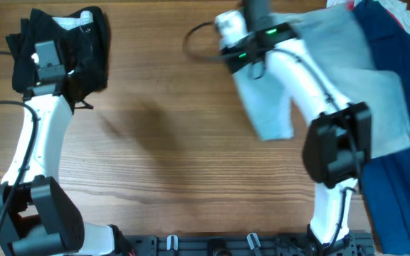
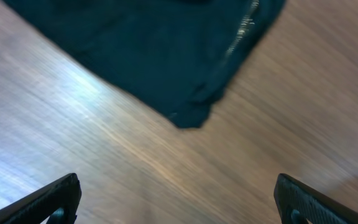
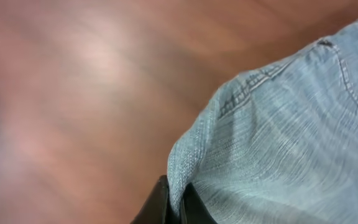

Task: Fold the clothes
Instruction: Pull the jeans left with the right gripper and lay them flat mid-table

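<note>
Pinching a seamed edge of the light-blue faded denim shorts (image 3: pixel 291 143) by the counter's (image 1: pixel 162 163) far edge, the right gripper (image 3: pixel 169 205) holds likely limp, weighty cloth (left gripper (image 2: pixel 179 202) gapes, empty).

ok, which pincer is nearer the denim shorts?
Right. The right pincer pinches the denim shorts; the left pincer hangs open by the black garment, across the table.

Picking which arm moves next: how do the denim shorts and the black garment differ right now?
The denim shorts are pale blue; the black garment is dark. The right gripper pinches a fold of the shorts, while the left gripper is open, not touching the black garment. The black garment rests on the wooden table.
</note>
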You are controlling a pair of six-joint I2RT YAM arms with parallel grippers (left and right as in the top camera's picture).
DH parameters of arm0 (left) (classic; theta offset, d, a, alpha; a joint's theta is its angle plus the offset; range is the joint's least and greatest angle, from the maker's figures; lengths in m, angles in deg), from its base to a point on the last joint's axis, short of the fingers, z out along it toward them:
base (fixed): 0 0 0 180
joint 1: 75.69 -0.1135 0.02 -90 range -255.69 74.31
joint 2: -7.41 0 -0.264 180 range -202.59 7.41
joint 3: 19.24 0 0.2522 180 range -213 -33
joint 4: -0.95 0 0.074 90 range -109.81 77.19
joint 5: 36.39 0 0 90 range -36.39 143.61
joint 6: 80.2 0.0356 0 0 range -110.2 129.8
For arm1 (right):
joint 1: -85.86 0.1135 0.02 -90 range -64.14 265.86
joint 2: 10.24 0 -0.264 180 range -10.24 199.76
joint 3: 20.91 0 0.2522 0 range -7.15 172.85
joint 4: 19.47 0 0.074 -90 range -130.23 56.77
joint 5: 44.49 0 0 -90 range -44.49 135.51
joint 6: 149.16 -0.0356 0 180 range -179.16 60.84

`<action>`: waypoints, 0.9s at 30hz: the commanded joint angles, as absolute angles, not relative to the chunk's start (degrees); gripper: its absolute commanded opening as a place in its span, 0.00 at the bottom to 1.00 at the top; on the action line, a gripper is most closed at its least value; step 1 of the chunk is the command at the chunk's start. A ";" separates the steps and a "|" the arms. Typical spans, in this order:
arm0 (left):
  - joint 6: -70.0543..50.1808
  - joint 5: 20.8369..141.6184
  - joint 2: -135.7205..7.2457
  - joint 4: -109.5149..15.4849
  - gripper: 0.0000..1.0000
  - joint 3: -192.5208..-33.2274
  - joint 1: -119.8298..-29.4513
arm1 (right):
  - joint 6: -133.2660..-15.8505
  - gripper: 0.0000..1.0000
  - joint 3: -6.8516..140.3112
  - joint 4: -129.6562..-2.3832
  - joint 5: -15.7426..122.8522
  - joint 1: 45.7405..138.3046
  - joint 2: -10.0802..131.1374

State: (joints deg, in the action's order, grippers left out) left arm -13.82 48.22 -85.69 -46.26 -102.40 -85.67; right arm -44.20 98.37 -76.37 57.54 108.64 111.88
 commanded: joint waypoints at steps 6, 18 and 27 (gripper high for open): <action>-12.90 47.28 -84.20 -46.96 1.00 -103.26 -87.13 | -45.73 0.04 99.15 -77.07 65.24 123.77 111.03; -12.92 47.33 -84.18 -45.82 1.00 -103.26 -89.23 | -47.78 0.05 100.12 -78.23 76.87 127.66 110.44; -12.88 50.47 -84.18 -46.33 1.00 -103.26 -96.73 | -47.15 0.11 101.17 -82.14 70.20 135.46 110.40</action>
